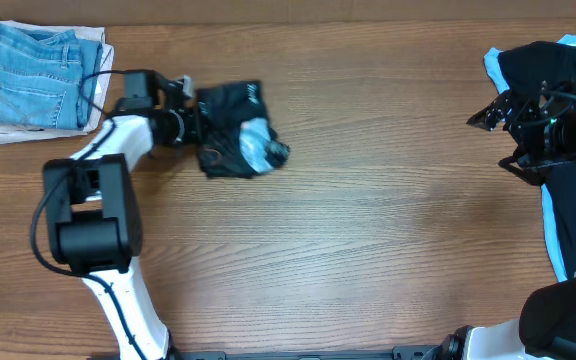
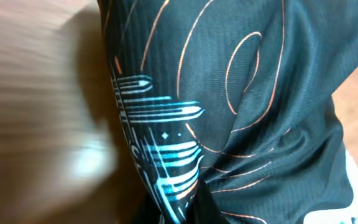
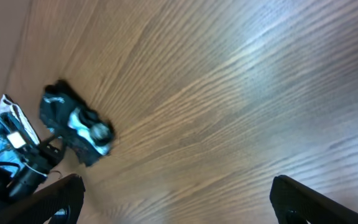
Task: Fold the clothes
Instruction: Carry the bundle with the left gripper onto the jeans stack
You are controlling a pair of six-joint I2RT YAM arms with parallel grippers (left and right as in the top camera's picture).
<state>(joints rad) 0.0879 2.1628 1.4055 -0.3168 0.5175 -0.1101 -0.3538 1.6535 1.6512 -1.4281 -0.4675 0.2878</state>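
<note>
The black sports shirt (image 1: 233,130) with thin orange contour lines lies bunched into a small bundle at the table's left, light-blue print showing. My left gripper (image 1: 194,122) is at the bundle's left edge. In the left wrist view the shirt (image 2: 247,93) fills the middle and right of the frame, and its fabric gathers into a pinch at the bottom edge, where the fingers are hidden. The shirt also shows small in the right wrist view (image 3: 73,121). My right gripper (image 1: 492,136) is far to the right, open and empty, its two fingers (image 3: 179,202) wide apart above bare wood.
Folded light-blue jeans (image 1: 33,75) lie on white cloth at the back left corner, just left of my left arm. Another black garment with a light-blue edge (image 1: 573,190) lies along the right edge under my right arm. Bare wooden table (image 1: 388,200) lies between.
</note>
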